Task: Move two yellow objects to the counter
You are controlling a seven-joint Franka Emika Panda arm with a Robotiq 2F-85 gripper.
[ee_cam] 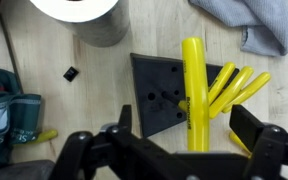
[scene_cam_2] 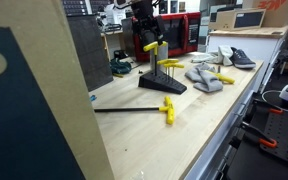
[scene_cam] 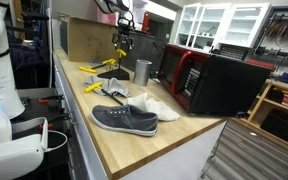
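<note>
Upper centre: my claw [scene_cam_2: 145,30] hangs wide and empty over the black stand [scene_cam_2: 162,85] | centre: yellow objects [scene_cam_2: 152,46] perched there, unmoved | lower centre: one yellow piece [scene_cam_2: 168,108] lies on the bench [scene_cam_2: 199,140], likely delivered; one apparently left.

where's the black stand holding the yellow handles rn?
In an exterior view the black stand sits on the counter, below the open gripper, with the grey cloth next to it.

Grey sneaker [scene_cam: 124,120] on wooden table [scene_cam: 174,148], white cloth [scene_cam: 156,107] just beside it, yellow piece [scene_cam: 92,87] and cup [scene_cam: 142,71] beyond it, tool [scene_cam: 124,42] farther back
</note>
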